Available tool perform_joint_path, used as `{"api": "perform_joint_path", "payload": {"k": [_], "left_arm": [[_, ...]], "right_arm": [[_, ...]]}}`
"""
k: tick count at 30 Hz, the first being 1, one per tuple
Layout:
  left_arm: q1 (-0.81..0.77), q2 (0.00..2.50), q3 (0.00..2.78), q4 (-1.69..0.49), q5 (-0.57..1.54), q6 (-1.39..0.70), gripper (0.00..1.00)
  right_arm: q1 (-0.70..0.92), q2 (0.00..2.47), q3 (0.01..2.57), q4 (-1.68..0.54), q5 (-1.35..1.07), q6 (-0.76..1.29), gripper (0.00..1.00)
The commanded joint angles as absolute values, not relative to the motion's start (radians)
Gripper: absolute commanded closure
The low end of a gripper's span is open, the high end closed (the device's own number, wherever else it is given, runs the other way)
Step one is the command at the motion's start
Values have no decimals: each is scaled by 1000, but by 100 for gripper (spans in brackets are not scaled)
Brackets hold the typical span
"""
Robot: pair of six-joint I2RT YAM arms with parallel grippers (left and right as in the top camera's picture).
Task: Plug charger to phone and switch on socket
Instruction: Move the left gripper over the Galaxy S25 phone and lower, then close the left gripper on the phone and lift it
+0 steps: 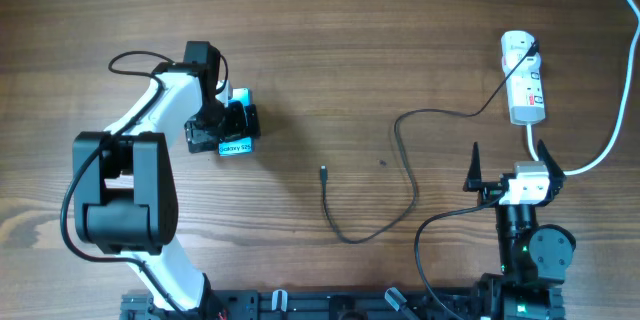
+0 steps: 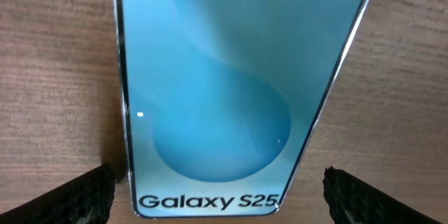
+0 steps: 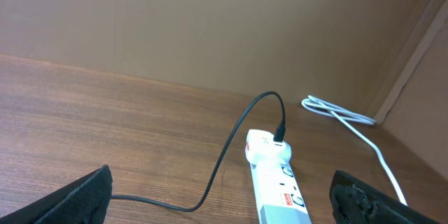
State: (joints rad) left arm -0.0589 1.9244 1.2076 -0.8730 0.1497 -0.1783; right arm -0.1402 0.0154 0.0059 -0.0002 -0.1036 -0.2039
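The phone lies flat on the table, its blue-teal screen and "Galaxy S25" strip facing up. It also shows in the overhead view. My left gripper is open and straddles it, and in the left wrist view there is a gap at each finger. The socket lies at the far right. The charger's black plug sits in its end. The charger cable curves across the table to a free connector tip. My right gripper is open and empty, just short of the socket.
The socket's thick white cord loops along the right table edge and past my right gripper. It also shows in the right wrist view. A wall stands behind the table there.
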Motion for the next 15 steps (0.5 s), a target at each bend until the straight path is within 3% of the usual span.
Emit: {"api": "perform_joint_path", "payload": {"k": [1, 4, 9, 15], "left_arm": [[-89, 1951, 1176, -830, 164, -189, 0], [-120, 1951, 1176, -833, 47, -249, 0], [-146, 1951, 1176, -838, 43, -257, 1], [-167, 1951, 1175, -872, 44, -304, 14]], "right_arm": [[-137, 7, 6, 5, -94, -210, 0], [-137, 10, 6, 5, -94, -210, 0], [-137, 11, 6, 5, -94, -210, 0], [-137, 11, 6, 5, -94, -210, 0]]}}
